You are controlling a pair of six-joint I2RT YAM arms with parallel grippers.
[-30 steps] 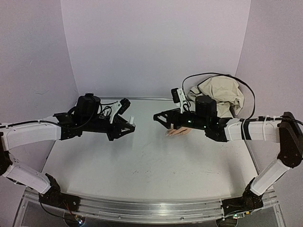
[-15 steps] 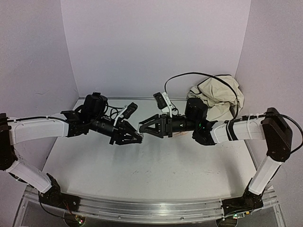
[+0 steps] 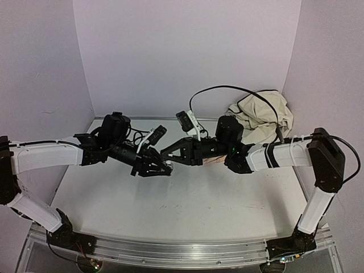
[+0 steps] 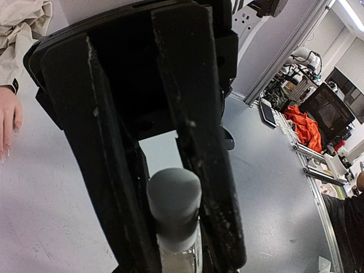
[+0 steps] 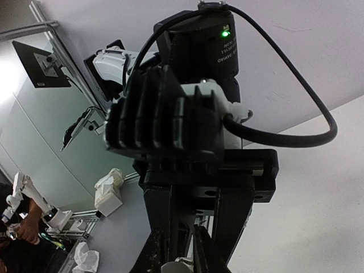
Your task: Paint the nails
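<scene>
Grey cap [image 4: 174, 196]: tops a small pale bottle [image 4: 181, 253], which is raised off the surface [image 3: 187, 210] where the two arms meet mid-scene.
Left tool [image 3: 164, 169]: holding the bottle by its body, with the capped end pointing toward the other arm.
Right tool [image 3: 168, 157]: narrow, with its two black fingers [image 4: 108, 170] lying along either side of the cap and touching it.
Mannequin hand [image 3: 214, 161]: peach, lying on the surface beneath the right arm, near the spot where the tools meet.
Nails [image 4: 16, 125]: pale, on fingertips at the left edge of the left wrist view, apart from the bottle.
Sleeve [image 3: 260, 114]: beige cloth bunched toward the far right corner, with a dark wrist band [image 4: 13, 86] where it meets the hand.
</scene>
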